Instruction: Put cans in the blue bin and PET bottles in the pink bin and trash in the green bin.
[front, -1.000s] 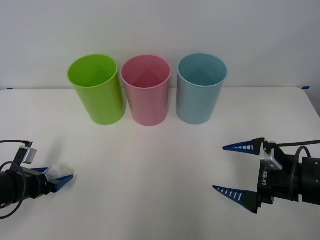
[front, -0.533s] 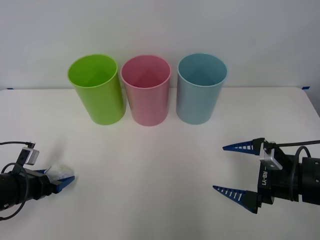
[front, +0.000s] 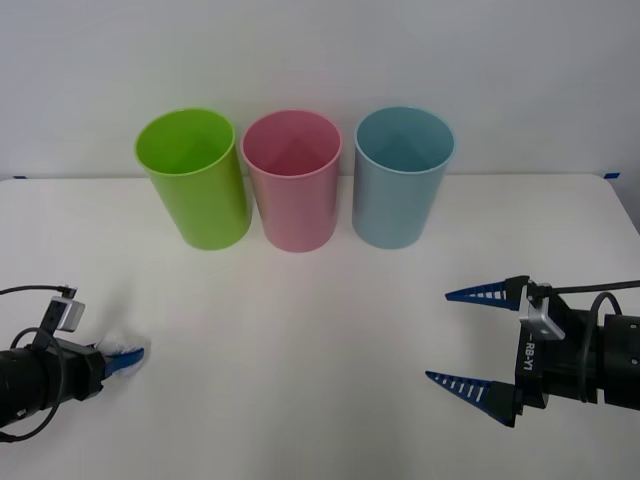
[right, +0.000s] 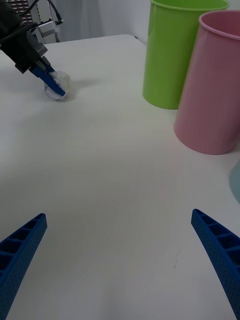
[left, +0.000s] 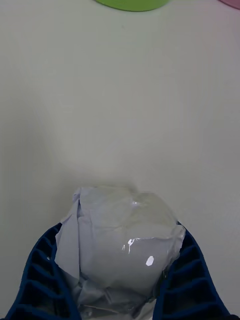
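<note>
The trash (front: 118, 347), a small whitish wrinkly wad, sits between the blue fingers of my left gripper (front: 128, 354) at the table's near left, and the gripper is shut on it. In the left wrist view the trash (left: 122, 235) bulges out between the two fingers (left: 40, 270). The right wrist view shows the left gripper (right: 52, 85) and the trash (right: 61, 86) low on the tabletop. At the back stand the green bin (front: 193, 180), the pink bin (front: 293, 185) and the blue bin (front: 400, 180) in a row. My right gripper (front: 438, 336) hovers open at the near right, holding nothing.
The white table (front: 320, 300) runs bare between the grippers and the bins. In the right wrist view the green bin (right: 172, 55) and the pink bin (right: 215, 90) stand ahead of the open right gripper (right: 119, 215). A white wall rises behind the bins.
My left gripper has closed on the wad. The right arm has not moved.
</note>
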